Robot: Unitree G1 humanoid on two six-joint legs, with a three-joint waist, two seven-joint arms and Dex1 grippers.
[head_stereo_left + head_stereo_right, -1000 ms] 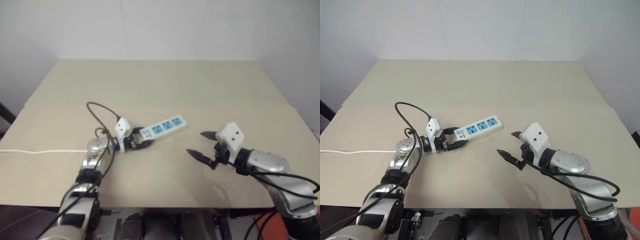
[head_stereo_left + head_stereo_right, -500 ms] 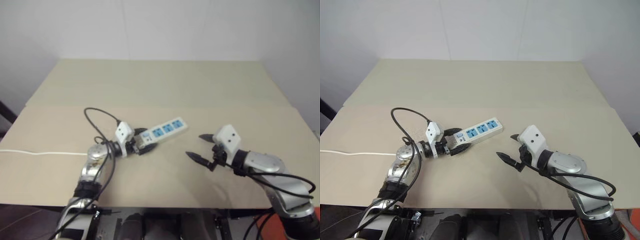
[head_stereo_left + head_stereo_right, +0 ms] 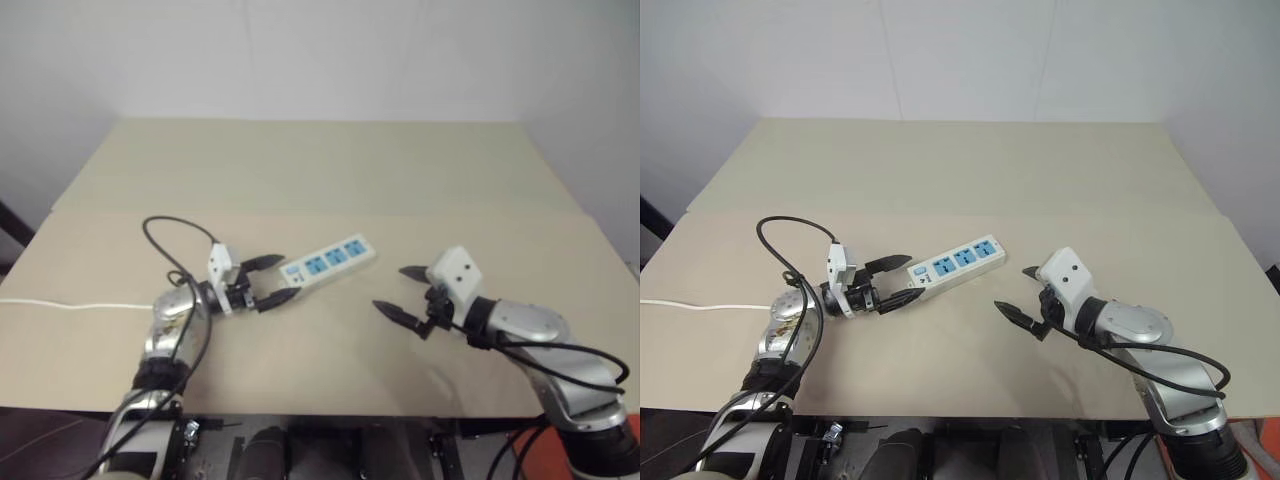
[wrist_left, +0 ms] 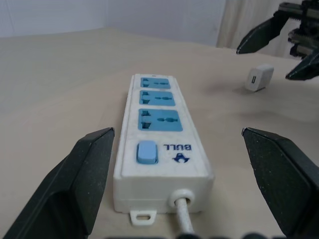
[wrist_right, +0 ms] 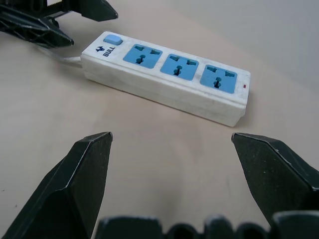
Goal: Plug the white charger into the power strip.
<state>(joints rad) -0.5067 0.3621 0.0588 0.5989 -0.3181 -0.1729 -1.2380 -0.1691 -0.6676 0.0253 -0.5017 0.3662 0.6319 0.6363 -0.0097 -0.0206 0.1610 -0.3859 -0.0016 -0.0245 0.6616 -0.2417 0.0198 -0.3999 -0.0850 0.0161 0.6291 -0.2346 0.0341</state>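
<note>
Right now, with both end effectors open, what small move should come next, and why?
Probably lower the right end effector onto the white charger and close on it. The charger lies loose on the table close by that open end effector, while the power strip sits flat with its three sockets free, and the left end effector stands open at its switch end.

Left arm: silver metal links, black joints, looped black cable, white box above black pointed jaws. Right arm: matching silver links, black cable, white box with small dark screws, black tapered jaws.
</note>
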